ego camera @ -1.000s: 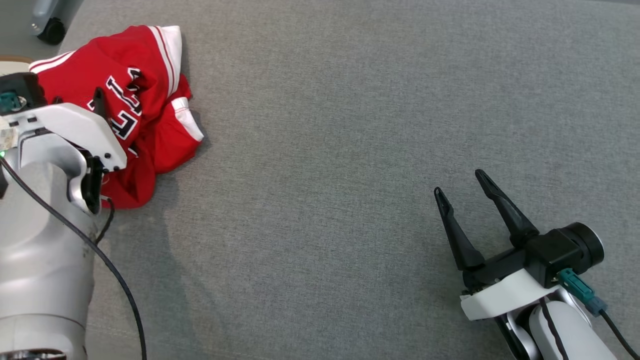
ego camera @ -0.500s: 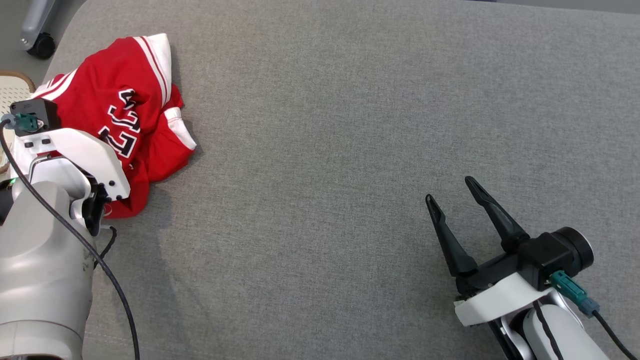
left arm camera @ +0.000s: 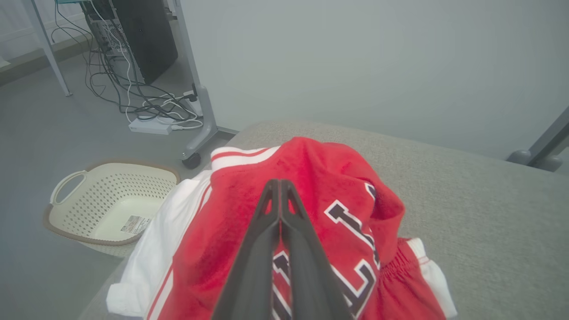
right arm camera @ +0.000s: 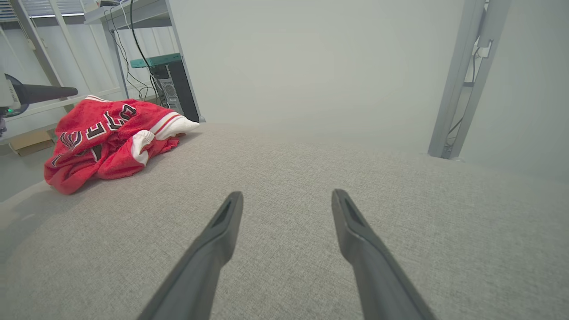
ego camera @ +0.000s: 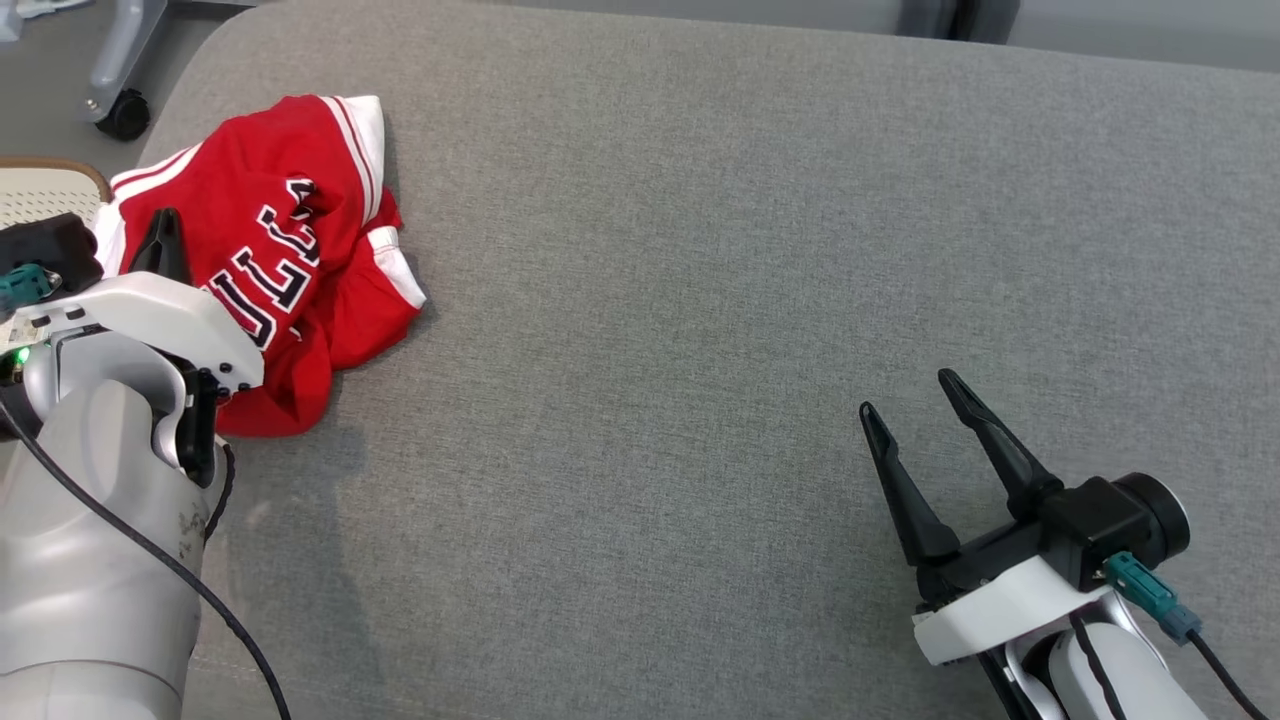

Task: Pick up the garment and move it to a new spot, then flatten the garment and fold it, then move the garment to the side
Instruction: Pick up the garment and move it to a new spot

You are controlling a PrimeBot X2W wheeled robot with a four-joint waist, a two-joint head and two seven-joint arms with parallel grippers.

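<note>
1. Laundry basket (left arm camera: 111,191): cream and perforated, it stands on the floor left of the grey fabric surface (ego camera: 700,300). The head view cuts it off at the frame edge. The left wrist view shows it whole, with a label inside too small to read.
2. Left pincer (left arm camera: 280,182): the fingers are pressed together only toward their tips, above the garment's upper fold. Red cloth is visible through the gap lower down between them. In the head view the white wrist housing hides all but one fingertip. The right wrist view shows a dark finger lying level beside the garment's top; contact cannot be determined.
3. Garment (ego camera: 260,220): a red jersey with white trim, crumpled at the far left corner of the surface. Folds break up the dark lettering, so it is only partly readable. In the head view the left arm covers its near edge.
4. Right pincer (ego camera: 908,394): the fingers are spread wide and hold nothing. It sits over bare surface, well apart from the garment.
</note>
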